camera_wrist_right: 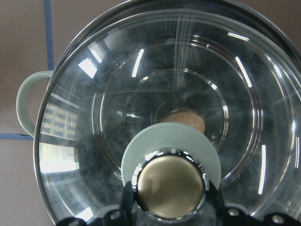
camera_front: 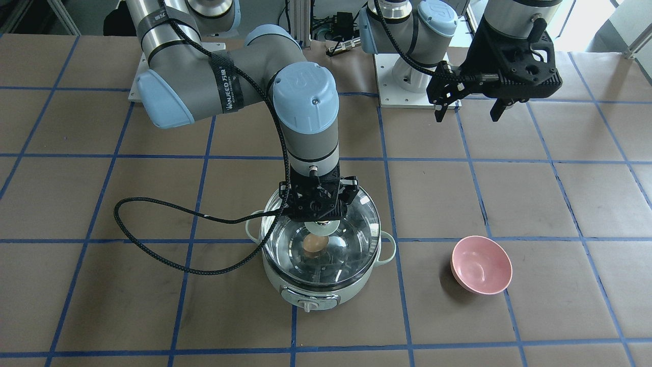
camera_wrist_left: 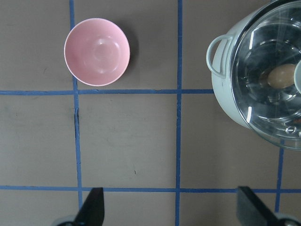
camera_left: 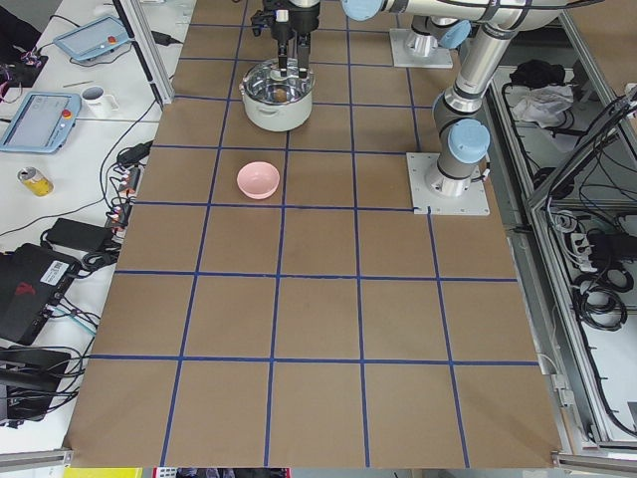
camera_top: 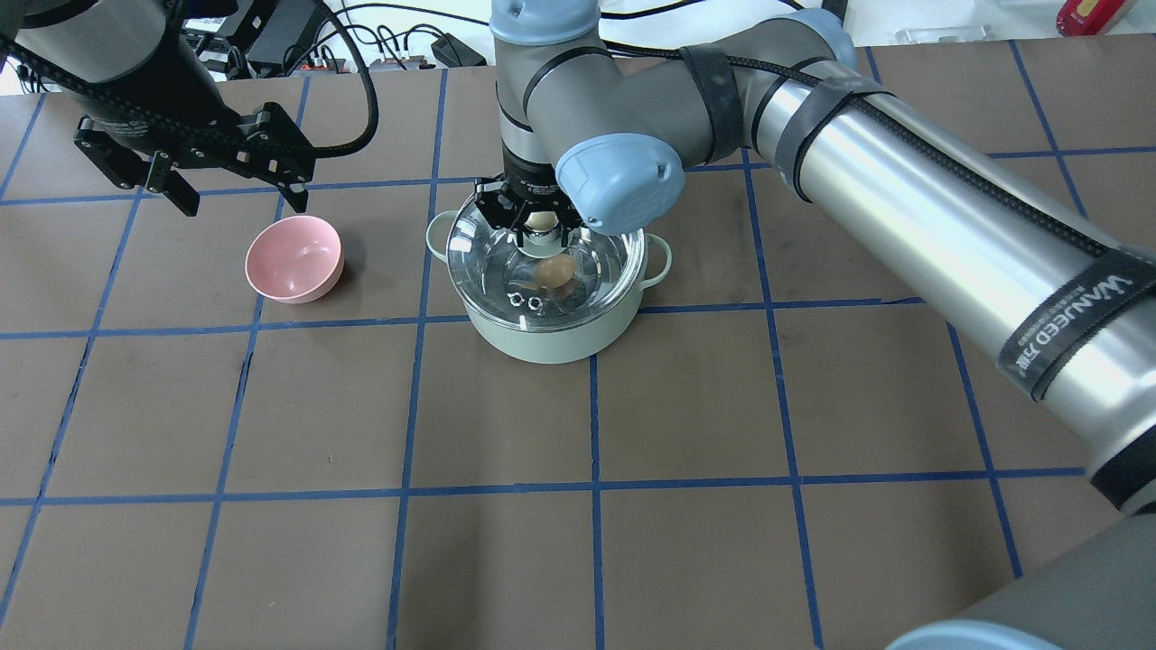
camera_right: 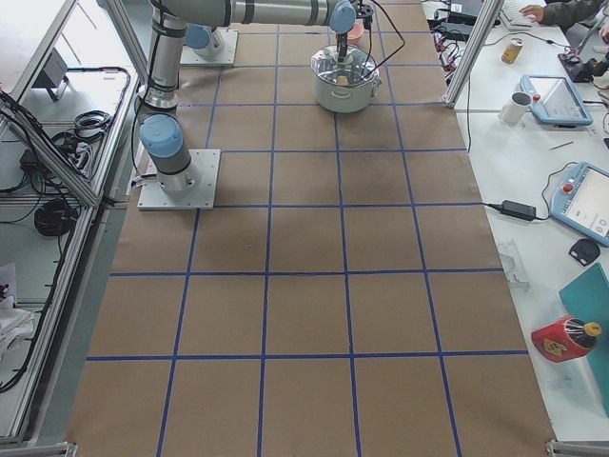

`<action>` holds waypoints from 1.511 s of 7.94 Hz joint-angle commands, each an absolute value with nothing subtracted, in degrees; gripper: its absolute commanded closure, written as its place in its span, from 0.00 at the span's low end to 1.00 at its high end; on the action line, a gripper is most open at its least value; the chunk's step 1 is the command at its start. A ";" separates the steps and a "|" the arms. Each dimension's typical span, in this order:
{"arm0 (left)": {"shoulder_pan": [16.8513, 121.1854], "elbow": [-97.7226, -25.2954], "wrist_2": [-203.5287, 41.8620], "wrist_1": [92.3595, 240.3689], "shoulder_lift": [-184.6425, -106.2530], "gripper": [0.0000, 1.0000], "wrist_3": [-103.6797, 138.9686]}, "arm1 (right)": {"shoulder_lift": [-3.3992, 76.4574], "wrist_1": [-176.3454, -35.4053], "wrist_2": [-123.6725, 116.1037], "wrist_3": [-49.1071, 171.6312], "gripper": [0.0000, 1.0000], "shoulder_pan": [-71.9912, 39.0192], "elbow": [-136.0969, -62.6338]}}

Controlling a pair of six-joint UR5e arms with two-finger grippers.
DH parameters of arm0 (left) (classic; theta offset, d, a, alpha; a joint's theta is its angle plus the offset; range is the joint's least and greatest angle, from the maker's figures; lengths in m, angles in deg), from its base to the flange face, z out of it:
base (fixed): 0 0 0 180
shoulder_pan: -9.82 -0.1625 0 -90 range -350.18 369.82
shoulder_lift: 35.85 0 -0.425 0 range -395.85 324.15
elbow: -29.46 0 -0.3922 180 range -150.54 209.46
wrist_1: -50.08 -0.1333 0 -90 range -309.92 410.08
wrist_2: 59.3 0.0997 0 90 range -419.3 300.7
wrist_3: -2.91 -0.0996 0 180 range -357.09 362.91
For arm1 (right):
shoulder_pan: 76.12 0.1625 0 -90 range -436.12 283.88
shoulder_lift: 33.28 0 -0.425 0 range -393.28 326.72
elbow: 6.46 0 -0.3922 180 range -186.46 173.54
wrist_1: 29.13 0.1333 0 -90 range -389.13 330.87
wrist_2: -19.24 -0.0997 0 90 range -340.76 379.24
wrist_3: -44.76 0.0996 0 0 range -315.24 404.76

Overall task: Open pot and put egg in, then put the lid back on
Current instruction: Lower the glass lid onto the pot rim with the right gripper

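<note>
The mint-green pot (camera_front: 305,290) stands mid-table, its white dial facing the front camera. The clear glass lid (camera_front: 351,229) sits over its mouth. The tan egg (camera_front: 313,244) lies on the steel bottom, seen through the glass, also in the overhead view (camera_top: 556,271) and the right wrist view (camera_wrist_right: 186,120). My right gripper (camera_front: 321,224) reaches straight down and is shut on the lid's beige-topped knob (camera_wrist_right: 169,186). My left gripper (camera_front: 467,116) hangs open and empty above the table, apart from the pot; its fingertips (camera_wrist_left: 94,207) are spread wide.
An empty pink bowl (camera_front: 481,265) sits on the table beside the pot, on my left (camera_top: 294,257). A black cable loops from the right arm down past the pot (camera_front: 153,244). Brown paper with blue grid lines covers the table.
</note>
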State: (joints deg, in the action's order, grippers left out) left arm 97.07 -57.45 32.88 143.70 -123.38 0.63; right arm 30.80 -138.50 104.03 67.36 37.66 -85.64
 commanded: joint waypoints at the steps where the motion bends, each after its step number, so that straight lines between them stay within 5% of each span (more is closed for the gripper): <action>1: 97.01 -57.46 32.46 144.30 -123.22 0.00 0.02 | 30.88 -140.03 104.31 65.86 1.00 37.35 -85.73; 6: 94.20 -57.37 31.76 144.48 -123.83 0.00 0.28 | 31.32 -143.56 104.32 65.68 1.00 37.35 -88.37; 8: 94.20 -57.46 31.93 144.39 -123.74 0.00 0.19 | 31.50 -143.48 104.40 65.50 0.01 37.00 -88.20; 12: 94.29 -57.38 31.85 144.48 -123.31 0.00 -0.07 | 37.44 -135.79 103.70 67.35 0.00 36.74 -88.11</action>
